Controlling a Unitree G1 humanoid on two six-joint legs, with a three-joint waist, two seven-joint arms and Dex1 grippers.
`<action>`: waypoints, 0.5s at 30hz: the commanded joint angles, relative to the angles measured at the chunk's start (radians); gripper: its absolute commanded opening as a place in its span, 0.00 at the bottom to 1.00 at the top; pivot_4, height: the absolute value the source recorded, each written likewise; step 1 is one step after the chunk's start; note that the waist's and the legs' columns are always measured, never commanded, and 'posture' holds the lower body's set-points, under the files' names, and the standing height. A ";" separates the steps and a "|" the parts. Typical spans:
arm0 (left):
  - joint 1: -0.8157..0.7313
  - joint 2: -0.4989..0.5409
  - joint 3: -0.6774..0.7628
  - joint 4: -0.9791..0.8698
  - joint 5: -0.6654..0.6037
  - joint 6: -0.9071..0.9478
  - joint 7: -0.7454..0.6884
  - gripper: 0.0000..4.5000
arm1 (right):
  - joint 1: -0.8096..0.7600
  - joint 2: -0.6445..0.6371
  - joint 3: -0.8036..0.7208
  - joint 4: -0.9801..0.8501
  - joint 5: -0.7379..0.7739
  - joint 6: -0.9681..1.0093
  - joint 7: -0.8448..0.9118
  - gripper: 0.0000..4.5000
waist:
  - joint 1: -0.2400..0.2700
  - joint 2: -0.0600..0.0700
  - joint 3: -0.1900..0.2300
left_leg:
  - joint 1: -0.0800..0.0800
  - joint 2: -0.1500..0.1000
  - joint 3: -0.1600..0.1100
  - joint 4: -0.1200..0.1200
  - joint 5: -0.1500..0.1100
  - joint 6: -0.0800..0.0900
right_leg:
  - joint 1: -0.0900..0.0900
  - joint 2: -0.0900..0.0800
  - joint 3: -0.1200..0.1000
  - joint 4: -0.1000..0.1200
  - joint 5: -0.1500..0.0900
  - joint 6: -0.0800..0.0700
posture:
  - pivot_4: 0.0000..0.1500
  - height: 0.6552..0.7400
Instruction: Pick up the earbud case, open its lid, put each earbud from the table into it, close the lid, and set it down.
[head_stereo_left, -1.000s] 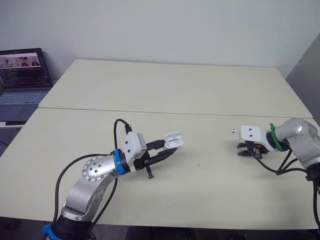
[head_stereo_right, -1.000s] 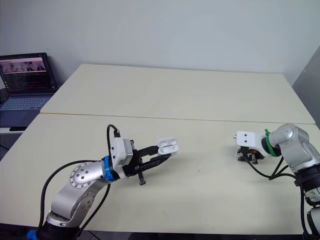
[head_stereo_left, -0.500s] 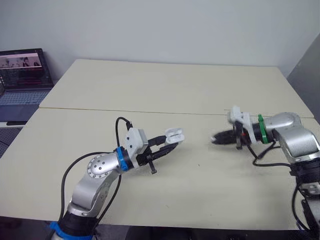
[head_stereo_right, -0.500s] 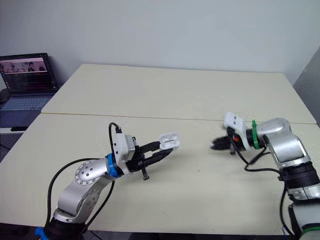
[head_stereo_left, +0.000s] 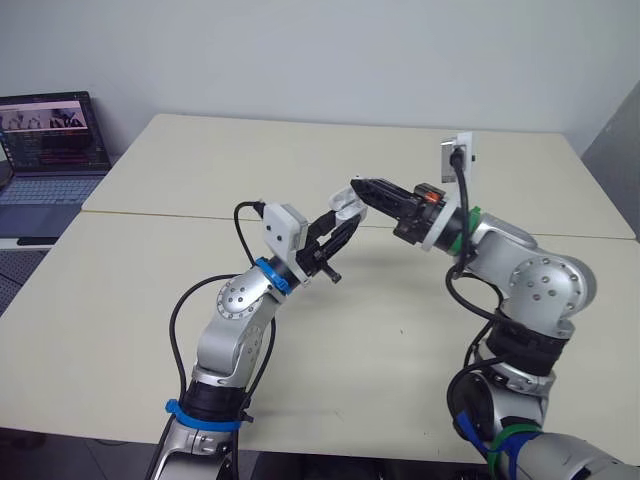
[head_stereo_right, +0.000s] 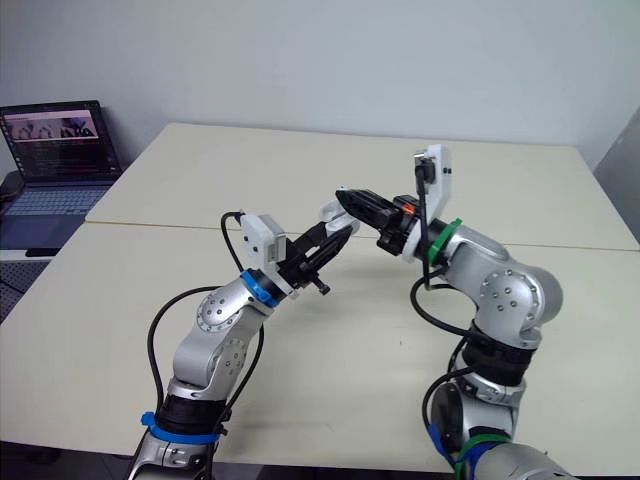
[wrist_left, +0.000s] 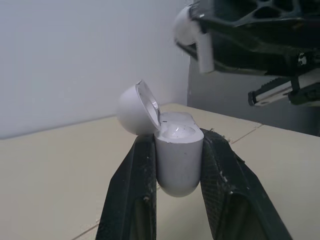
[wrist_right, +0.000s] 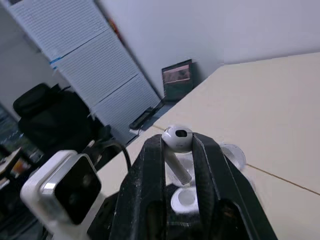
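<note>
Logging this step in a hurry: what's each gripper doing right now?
Left gripper: shut on the earbud case, lid open.
Right gripper: shut on an earbud.

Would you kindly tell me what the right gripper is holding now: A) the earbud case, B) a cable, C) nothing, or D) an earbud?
D: the right gripper is shut on a white earbud, close to the open earbud case held by the left gripper.
</note>
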 joint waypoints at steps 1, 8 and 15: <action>-0.021 -0.006 -0.002 -0.014 0.018 -0.041 0.006 0.17 | 0.007 0.013 0.005 -0.044 0.029 -0.063 -0.067 0.09 | 0.000 0.000 0.000 | 0.000 0.000 0.000 0.000 0.000 0.000 | 0.000 0.000 0.000 0.000 0.000 0.000 | 1.00 1.00; -0.053 -0.017 0.017 -0.009 0.012 -0.029 0.026 0.17 | 0.067 0.022 0.069 -0.049 0.040 -0.151 -0.135 0.09 | -0.002 0.000 0.000 | -0.002 0.000 0.000 0.000 0.000 0.000 | -0.001 0.000 0.000 -0.001 0.000 0.000 | 1.00 1.00; -0.073 -0.031 0.027 -0.003 0.016 -0.024 0.060 0.17 | 0.109 0.004 0.134 -0.060 0.061 -0.205 -0.173 0.09 | -0.005 0.000 0.000 | -0.002 0.000 0.000 0.000 0.000 0.000 | -0.001 0.000 0.000 -0.001 0.000 0.000 | 1.00 1.00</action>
